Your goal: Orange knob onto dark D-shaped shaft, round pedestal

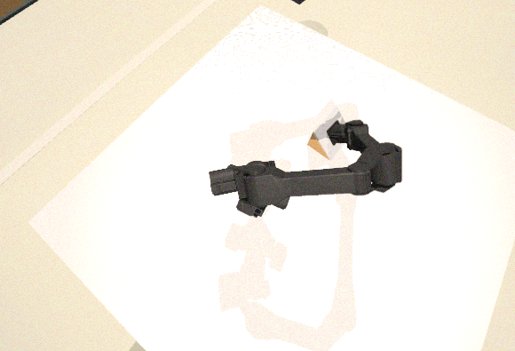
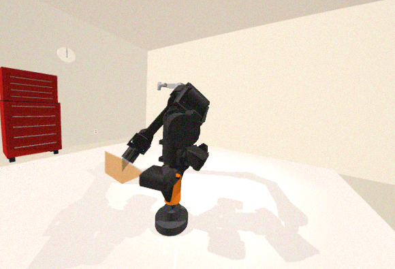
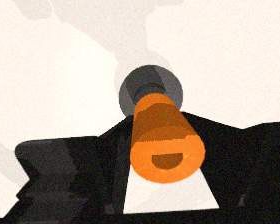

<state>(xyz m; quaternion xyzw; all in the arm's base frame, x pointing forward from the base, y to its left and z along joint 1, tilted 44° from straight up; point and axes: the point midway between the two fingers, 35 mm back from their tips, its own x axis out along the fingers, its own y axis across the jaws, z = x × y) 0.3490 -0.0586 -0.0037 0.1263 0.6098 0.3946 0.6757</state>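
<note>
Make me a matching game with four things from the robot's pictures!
1. Orange knob
2. Round pedestal
3. Drawer cabinet
4. Clock

A. Red, with wheels or feet below
B. Held in the fingers
C. Up on the wall
D. Dark, below the knob

Pairs: 1-B, 2-D, 3-A, 4-C

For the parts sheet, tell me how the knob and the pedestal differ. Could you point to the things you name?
The knob (image 2: 176,195) (image 3: 166,122) is orange, while the pedestal (image 2: 171,225) (image 3: 174,97) is dark gray. The knob looks narrower than the broad pedestal. The knob is clamped in the gripper (image 2: 174,190) (image 3: 166,150); the pedestal stands on the table. Both are round-sided.
</note>
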